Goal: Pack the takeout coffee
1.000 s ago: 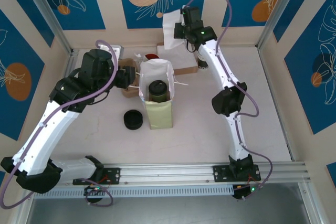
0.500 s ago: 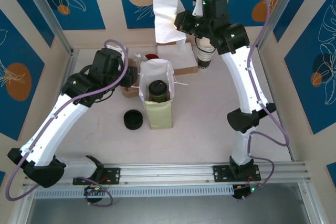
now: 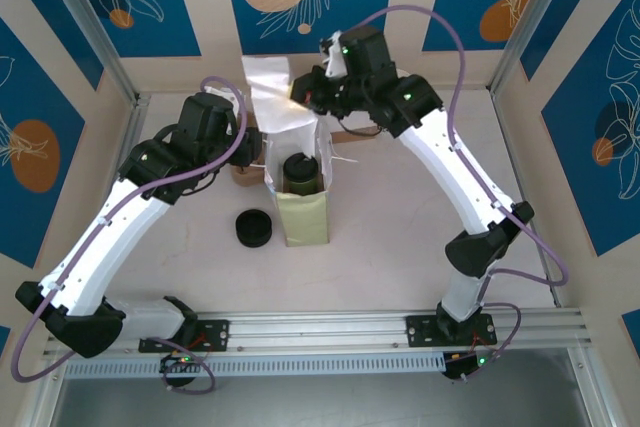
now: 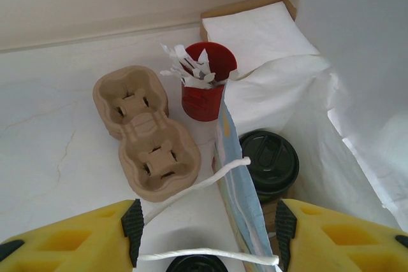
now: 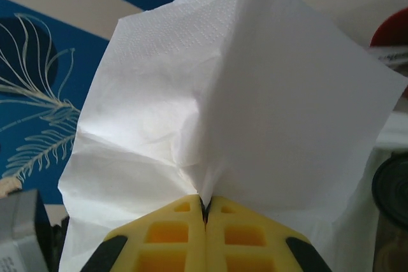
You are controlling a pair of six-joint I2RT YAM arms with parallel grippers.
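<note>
The takeout coffee (image 3: 298,169) stands upright inside the paper bag (image 3: 303,222) in the middle of the table (image 3: 400,232). The right fingers (image 5: 191,218) pinch a white napkin (image 3: 272,99) tight, just behind and above the bag's open top. The left fingers (image 4: 299,234) are spread wide around the bag's edge and string handle (image 4: 197,186), not squeezing.

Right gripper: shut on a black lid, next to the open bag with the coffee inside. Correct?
No: not a lid. The right gripper is shut on a white napkin; the right wrist view shows it. The rest holds: it is next to the open bag, with the takeout coffee inside.
</note>
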